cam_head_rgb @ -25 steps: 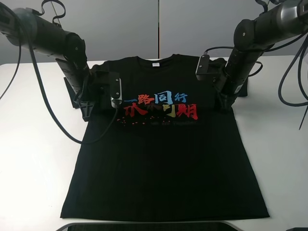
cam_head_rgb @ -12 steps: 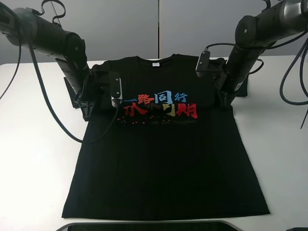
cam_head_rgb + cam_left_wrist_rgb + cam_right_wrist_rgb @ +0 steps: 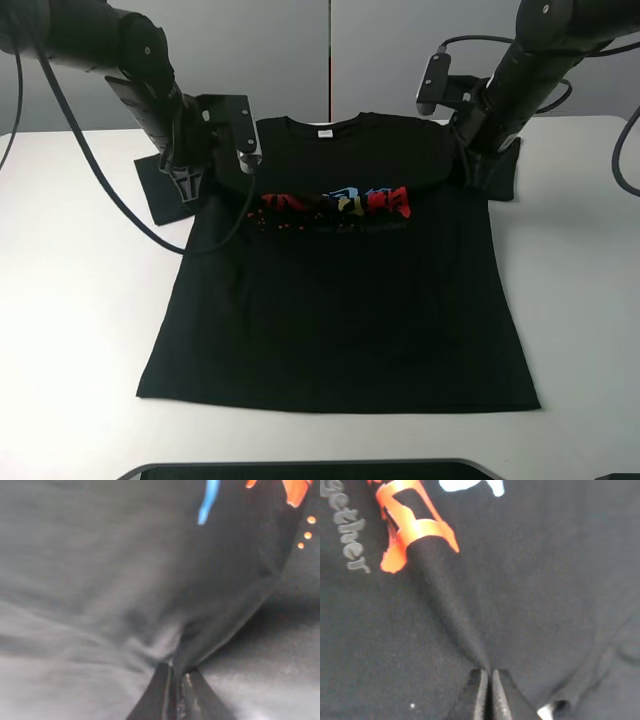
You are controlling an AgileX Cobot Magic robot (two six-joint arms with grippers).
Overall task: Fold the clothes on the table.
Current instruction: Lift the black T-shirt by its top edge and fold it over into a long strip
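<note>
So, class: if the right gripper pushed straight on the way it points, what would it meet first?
The black T-shirt: the right gripper is shut on a ridge of its cloth. Beyond, probably the table; depth unclear.

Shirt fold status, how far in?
Done: both pinches are made. The left gripper and right gripper are each shut on a pleat of the T-shirt at chest level. In hand: the chest is raised into a ridge across the print. Left: no fold laid yet; the lower half lies flat on the table.
</note>
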